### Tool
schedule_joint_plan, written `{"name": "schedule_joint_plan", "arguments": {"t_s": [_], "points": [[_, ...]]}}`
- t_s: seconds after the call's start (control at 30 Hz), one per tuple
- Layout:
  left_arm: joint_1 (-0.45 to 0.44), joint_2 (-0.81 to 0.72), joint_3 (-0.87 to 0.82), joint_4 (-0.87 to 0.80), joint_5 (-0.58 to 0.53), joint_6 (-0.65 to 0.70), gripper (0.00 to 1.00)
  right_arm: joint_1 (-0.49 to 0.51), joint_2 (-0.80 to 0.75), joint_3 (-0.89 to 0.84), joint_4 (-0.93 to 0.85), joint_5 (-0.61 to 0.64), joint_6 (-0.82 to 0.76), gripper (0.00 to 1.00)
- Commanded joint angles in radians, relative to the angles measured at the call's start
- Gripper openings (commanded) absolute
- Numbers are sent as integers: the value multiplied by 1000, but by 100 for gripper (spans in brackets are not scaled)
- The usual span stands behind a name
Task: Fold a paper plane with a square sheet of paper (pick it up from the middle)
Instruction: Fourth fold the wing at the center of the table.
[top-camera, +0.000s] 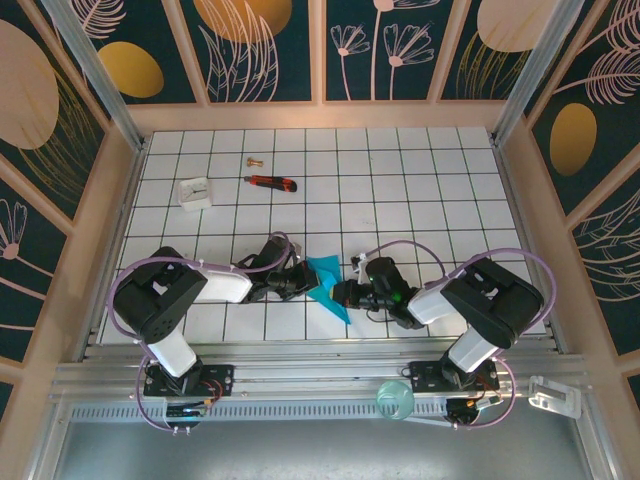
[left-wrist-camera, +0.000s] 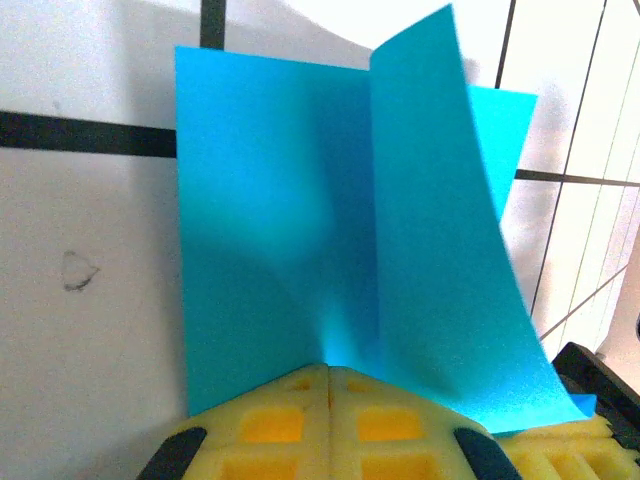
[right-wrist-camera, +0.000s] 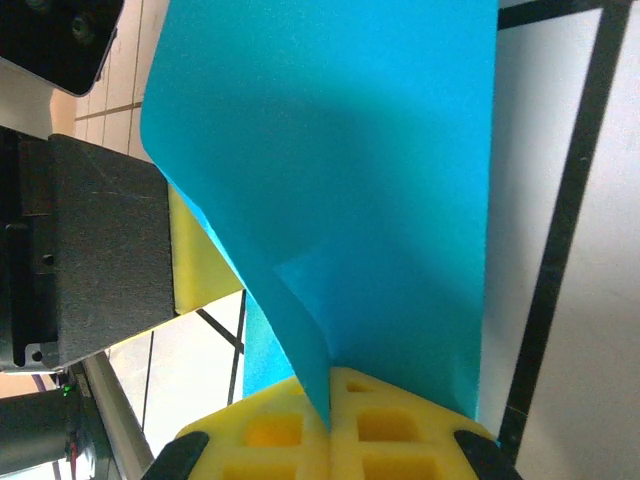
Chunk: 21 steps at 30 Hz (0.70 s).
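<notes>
Okay, left tool (left-wrist-camera: 328, 372): yellow pads pressed together, pinching the square sheet of paper (left-wrist-camera: 300, 220) right at the foot of its crease. Right tool (right-wrist-camera: 330, 385): same, pads clenched on an edge of the sheet where it bends. The sheet sits between both tools, near-centre of the tabletop (top-camera: 400, 200). Part of it looks flat on the tiles, and one flap stands up and curls.

My read: very light, thin and floppy. It would sag, and tear or crumple if I pull the tools apart. The surface is smooth, so the foam pads need a firm pinch. Best hold is on the crease line or close to an edge, not mid-flap. Utility knife (top-camera: 271, 182) and white block (top-camera: 195, 192) lie far-left, well apart.
</notes>
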Motion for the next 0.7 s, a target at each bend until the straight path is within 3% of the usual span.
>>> {"name": "schedule_joint_plan", "arguments": {"t_s": [0.0,0.2,0.43,0.67], "points": [[-2,-5,1,-65,-31,39,3,2,18,-25,33,0,21,1],[-2,-25,21,-94,-45,57,9,-2,33,-43,67,-2,39,1],[-3,-68,46,-124,-69,76,24,-6,72,-62,121,-12,62,1],[-3,-123,50,-128,-80,88,29,-9,90,-75,145,-10,77,1]]}}
